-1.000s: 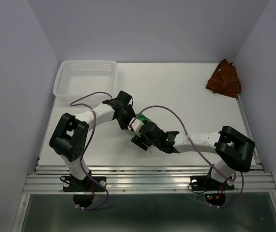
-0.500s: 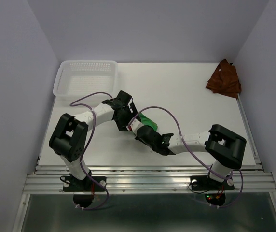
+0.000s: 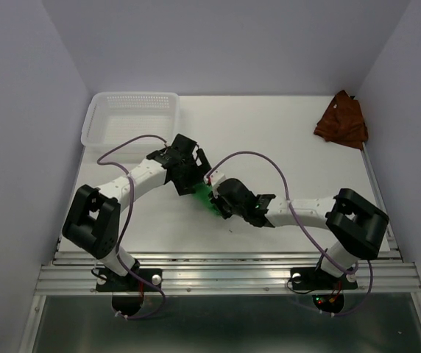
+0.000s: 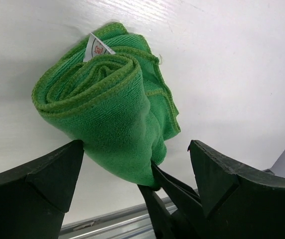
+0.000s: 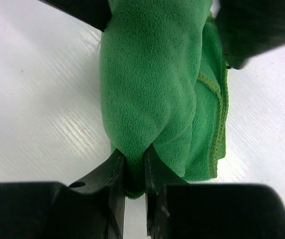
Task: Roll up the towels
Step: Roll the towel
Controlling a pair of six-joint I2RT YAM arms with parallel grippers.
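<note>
So the rolled green towel lies in the middle of the table, mostly hidden from above, with the right gripper pinched onto one end and the left gripper spread wide around it.

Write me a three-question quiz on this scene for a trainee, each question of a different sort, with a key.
1. True or false: the left gripper stands open, with the rolled green towel between its fingers.
2. Where does the rust towel lie? A: at the near edge. B: in the far right corner. C: between the two arms.
3. Fill in: the ___ gripper pinches one end of the green towel.
Key: 1 true. 2 B. 3 right: the right gripper is shut on it.
</note>
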